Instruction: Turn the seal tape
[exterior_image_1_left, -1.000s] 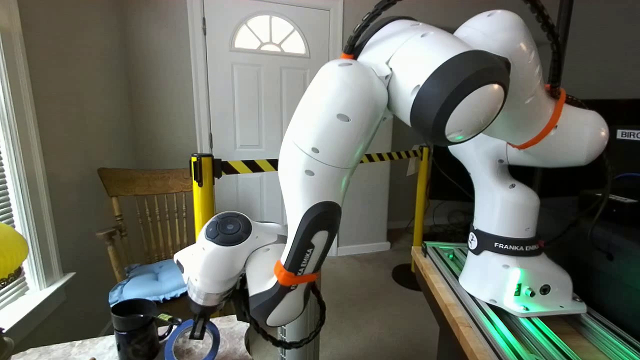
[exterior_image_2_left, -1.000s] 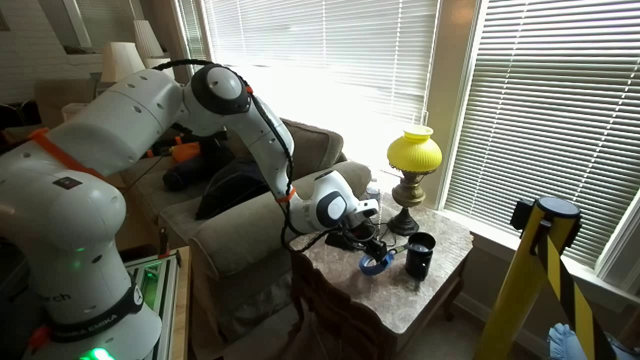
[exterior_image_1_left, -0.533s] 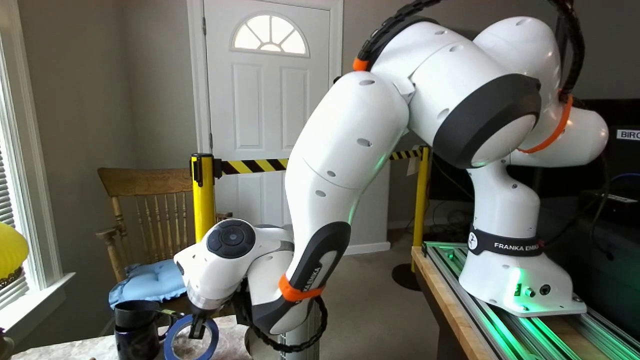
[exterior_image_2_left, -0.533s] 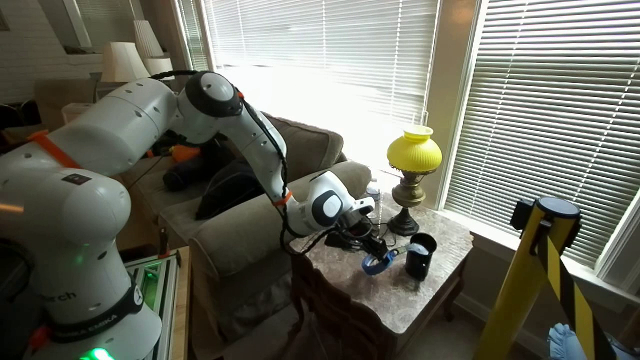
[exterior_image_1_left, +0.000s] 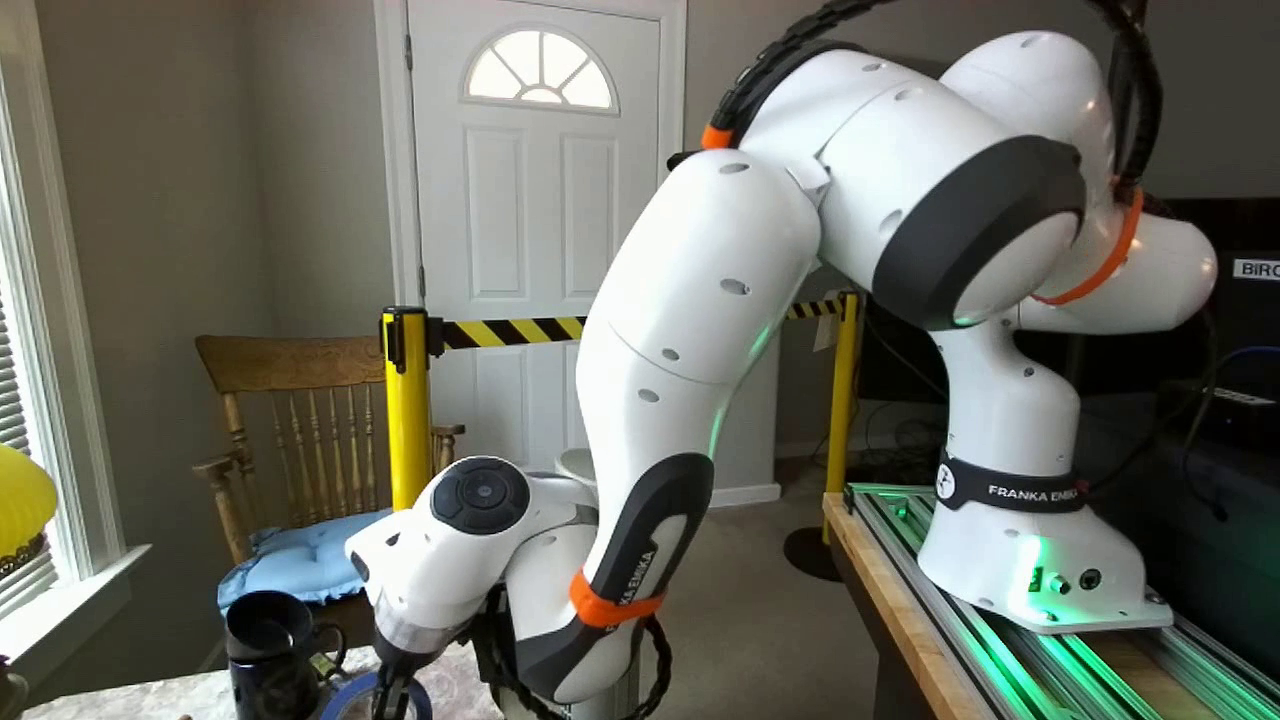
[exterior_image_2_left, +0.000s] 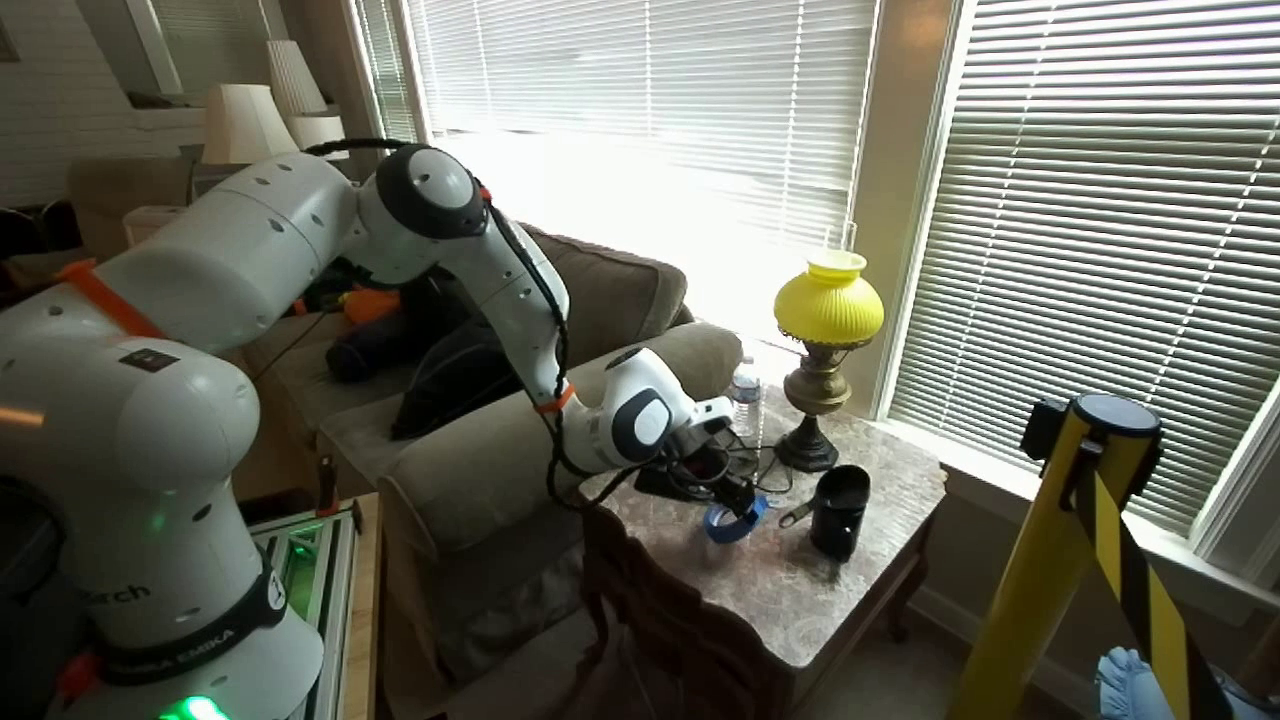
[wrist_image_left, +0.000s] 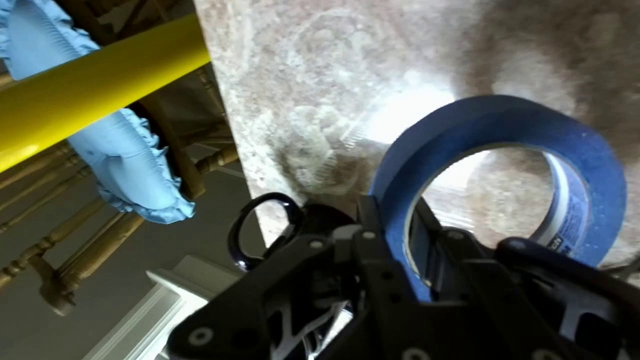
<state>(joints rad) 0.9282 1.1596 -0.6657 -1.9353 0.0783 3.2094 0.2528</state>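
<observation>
The seal tape is a blue roll, large in the wrist view. It also shows in both exterior views, partly hidden by the fingers. My gripper is shut on the near side of its ring, one finger inside the hole and one outside. In the exterior views the gripper points down over the table. The roll stands tilted; I cannot tell whether it touches the tabletop. The pinched part is partly hidden by the fingers.
A black mug stands close beside the tape, its handle toward it; it also shows in the wrist view. A yellow-shaded lamp, cables and a water bottle are farther back. A sofa arm borders the table.
The gripper and the held tape have moved down in an exterior view and slightly left, away from the mug, in an exterior view. The arm's wrist has shifted with them. The grasp stays.
</observation>
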